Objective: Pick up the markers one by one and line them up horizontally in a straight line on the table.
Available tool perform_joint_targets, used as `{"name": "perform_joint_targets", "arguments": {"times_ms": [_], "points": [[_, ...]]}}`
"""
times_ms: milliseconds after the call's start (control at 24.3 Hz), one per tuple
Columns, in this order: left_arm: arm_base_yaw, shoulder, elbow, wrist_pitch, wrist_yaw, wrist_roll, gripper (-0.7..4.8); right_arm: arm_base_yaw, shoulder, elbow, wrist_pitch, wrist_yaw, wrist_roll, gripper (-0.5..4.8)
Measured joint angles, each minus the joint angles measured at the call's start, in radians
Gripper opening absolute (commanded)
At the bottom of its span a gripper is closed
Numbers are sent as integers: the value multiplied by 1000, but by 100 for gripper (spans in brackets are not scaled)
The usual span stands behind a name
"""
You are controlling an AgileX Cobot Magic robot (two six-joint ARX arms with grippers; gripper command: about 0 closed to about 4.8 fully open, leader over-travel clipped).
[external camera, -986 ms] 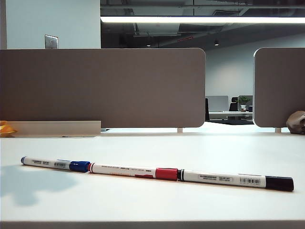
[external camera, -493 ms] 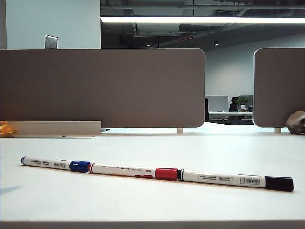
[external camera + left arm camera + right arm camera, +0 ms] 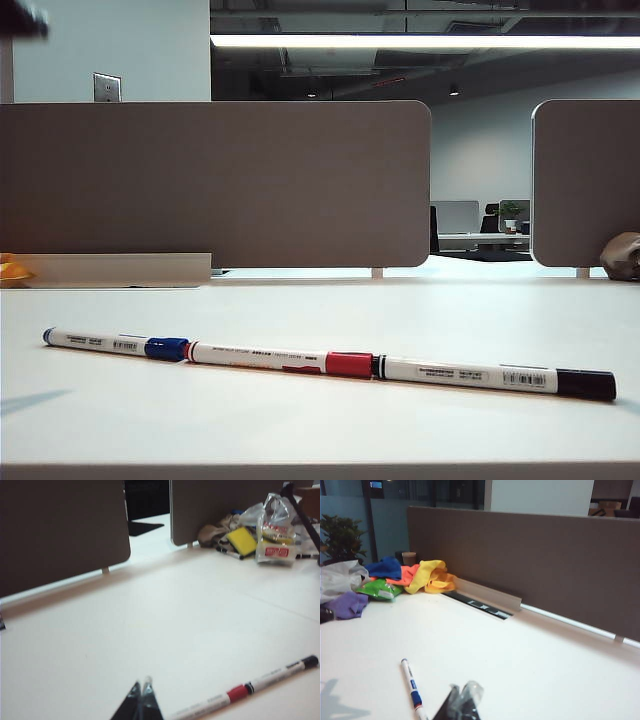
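Three markers: blue-capped marker (image 3: 110,344), red-capped marker (image 3: 280,359), black-capped marker (image 3: 497,378), end to end on the worktop (image 3: 320,430)
Left pincer (image 3: 141,691): closed, empty, raised; red-capped marker just beside
Right pincer (image 3: 461,696): closed, empty, raised; blue-capped marker just beside

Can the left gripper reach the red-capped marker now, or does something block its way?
Probably yes. The left gripper, shut and empty, sits above bare table near the red-capped marker, with nothing between them. It would need to open first; the right gripper is off toward the blue-capped marker.
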Motion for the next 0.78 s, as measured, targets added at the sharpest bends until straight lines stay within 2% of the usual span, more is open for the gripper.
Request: {"name": "perform_joint_targets", "arguments": {"times_ms": [41, 164, 370, 575, 780], "points": [[0, 0, -21, 6, 6, -6, -5, 0, 0, -16, 13, 0, 4, -5], [0, 0, -101, 47, 108, -35, -5, 1, 1, -103, 84, 0, 58, -5], [0, 0, -163, 48, 143, -45, -5, 3, 1, -182, 124, -2, 112, -5], [0, 0, -189, 45, 136, -45, -5, 7, 2, -219, 136, -2, 146, -5], [0, 0, -191, 46, 57, -45, -5, 7, 2, -252, 146, 0, 152, -5]]}}
